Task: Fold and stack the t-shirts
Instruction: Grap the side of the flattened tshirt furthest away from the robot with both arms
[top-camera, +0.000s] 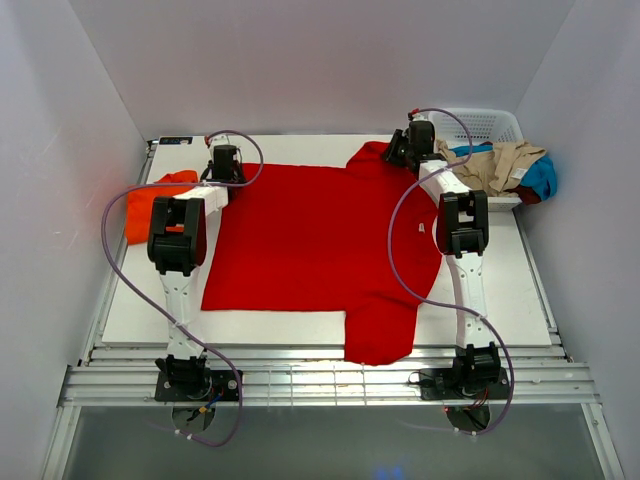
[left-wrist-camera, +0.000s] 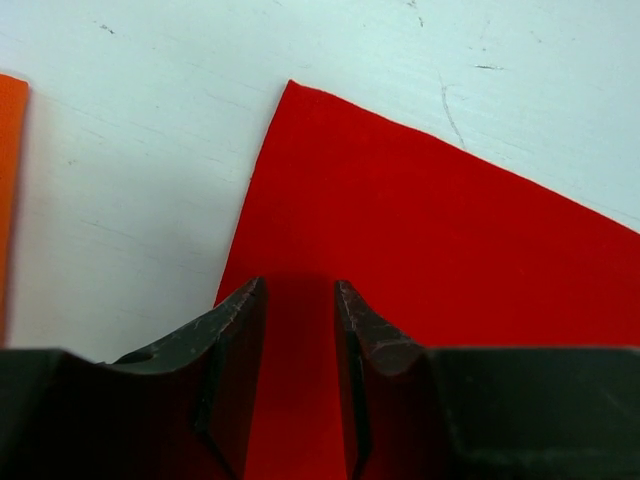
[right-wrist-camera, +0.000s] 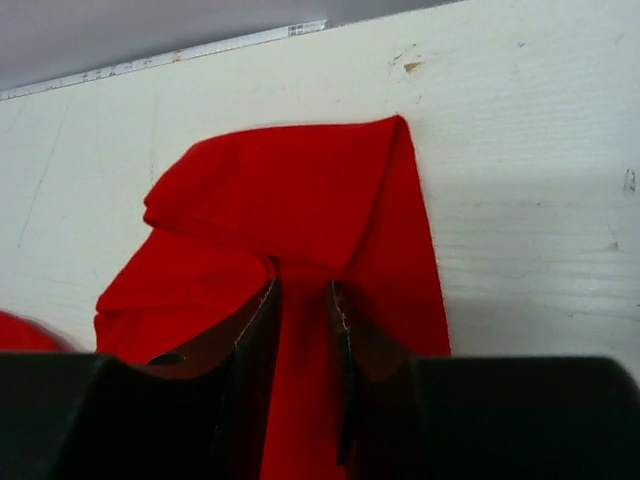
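Observation:
A red t-shirt (top-camera: 310, 235) lies spread flat on the white table (top-camera: 500, 290), one sleeve hanging toward the near edge. My left gripper (top-camera: 226, 163) is at the shirt's far left corner. In the left wrist view its jaws (left-wrist-camera: 300, 300) stand narrowly apart with red cloth (left-wrist-camera: 420, 250) between them. My right gripper (top-camera: 412, 140) is at the far right sleeve. In the right wrist view its jaws (right-wrist-camera: 303, 295) stand slightly apart over the bunched red sleeve (right-wrist-camera: 290, 200), and folds run to the fingertips. A folded orange t-shirt (top-camera: 150, 205) lies at the far left.
A white basket (top-camera: 485, 125) stands at the back right with beige (top-camera: 500, 165) and blue (top-camera: 542, 178) clothes spilling from it. White walls close in the table on three sides. Cables loop from both arms.

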